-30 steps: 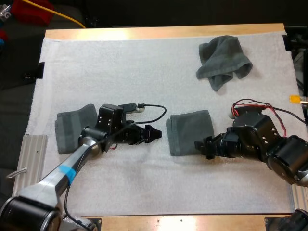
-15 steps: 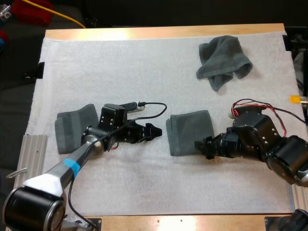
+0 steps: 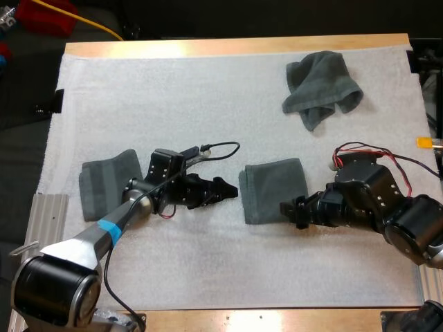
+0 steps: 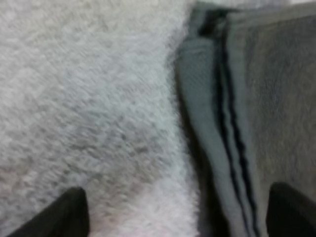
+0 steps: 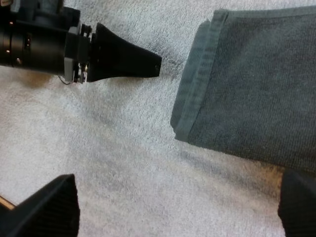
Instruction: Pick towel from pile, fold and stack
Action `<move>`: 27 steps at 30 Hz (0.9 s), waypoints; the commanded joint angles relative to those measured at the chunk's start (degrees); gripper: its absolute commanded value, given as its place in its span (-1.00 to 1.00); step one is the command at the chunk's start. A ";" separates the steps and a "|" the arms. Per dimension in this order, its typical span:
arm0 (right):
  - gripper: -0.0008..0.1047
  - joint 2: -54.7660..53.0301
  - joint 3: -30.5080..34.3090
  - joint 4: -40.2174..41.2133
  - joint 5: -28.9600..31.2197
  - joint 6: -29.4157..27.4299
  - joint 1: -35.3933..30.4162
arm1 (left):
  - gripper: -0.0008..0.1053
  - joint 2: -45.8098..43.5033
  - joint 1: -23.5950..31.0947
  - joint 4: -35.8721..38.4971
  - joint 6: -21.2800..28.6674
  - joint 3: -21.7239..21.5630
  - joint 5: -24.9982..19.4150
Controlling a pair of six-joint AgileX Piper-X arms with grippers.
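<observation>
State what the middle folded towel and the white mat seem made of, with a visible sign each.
The towel looks like cotton terry, matte grey-green: fine looped texture, hemmed edge. The mat looks like fleece or similar, matte white: fuzzy nap.

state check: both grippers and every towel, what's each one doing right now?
left gripper: open, at the middle towel's edge
right gripper: open, held high above the same towel's near corner
middle towel: folded, lying flat, not gripped
left-side towel: folded, flat
far towel: crumpled, untouched
</observation>
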 commanded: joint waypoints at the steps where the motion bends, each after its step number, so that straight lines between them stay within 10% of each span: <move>1: 0.52 -0.29 -0.26 0.49 -0.02 -0.62 0.09 | 0.36 0.12 -0.90 0.14 -0.83 -0.56 0.80; 27: 0.52 -0.29 -0.26 0.49 -1.11 -0.62 0.09 | 0.36 8.30 -11.50 7.65 -5.89 -11.94 1.80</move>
